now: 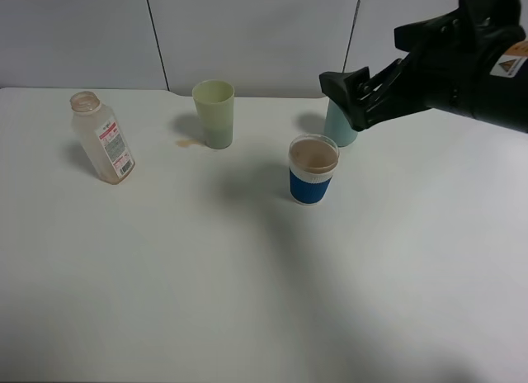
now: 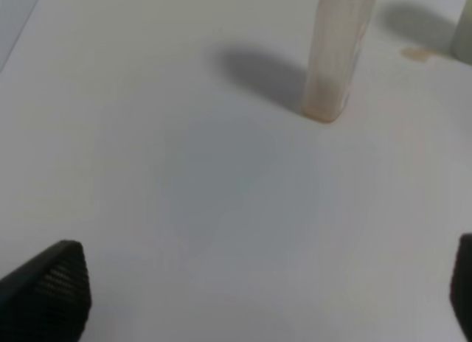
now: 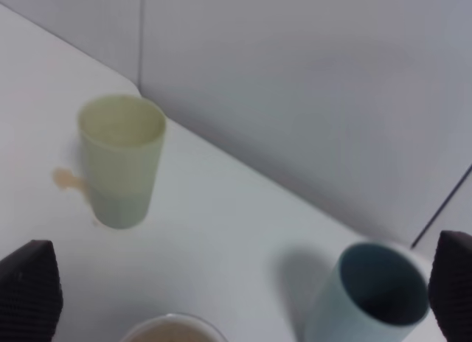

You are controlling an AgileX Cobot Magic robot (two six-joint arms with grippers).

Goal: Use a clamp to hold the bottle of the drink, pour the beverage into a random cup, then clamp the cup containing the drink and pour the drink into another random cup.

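The clear bottle (image 1: 103, 139) stands uncapped at the table's left, nearly empty; it also shows in the left wrist view (image 2: 335, 54). My left gripper (image 2: 254, 298) is open, well short of it, with nothing between its fingers. The blue-sleeved cup (image 1: 313, 170) holds the brown beverage (image 1: 313, 154); only its rim (image 3: 173, 329) shows in the right wrist view. The pale yellow-green tumbler (image 1: 214, 113) (image 3: 122, 161) stands upright behind and to the left of it. My right gripper (image 1: 351, 102) (image 3: 240, 290) hangs open in the air above and to the right of the blue-sleeved cup.
A teal cup (image 1: 340, 129) (image 3: 372, 298) stands behind the blue-sleeved cup, partly hidden by my right gripper. A small brown spill (image 1: 186, 142) (image 2: 417, 54) lies beside the tumbler. A grey wall runs along the white table's (image 1: 247, 300) far edge.
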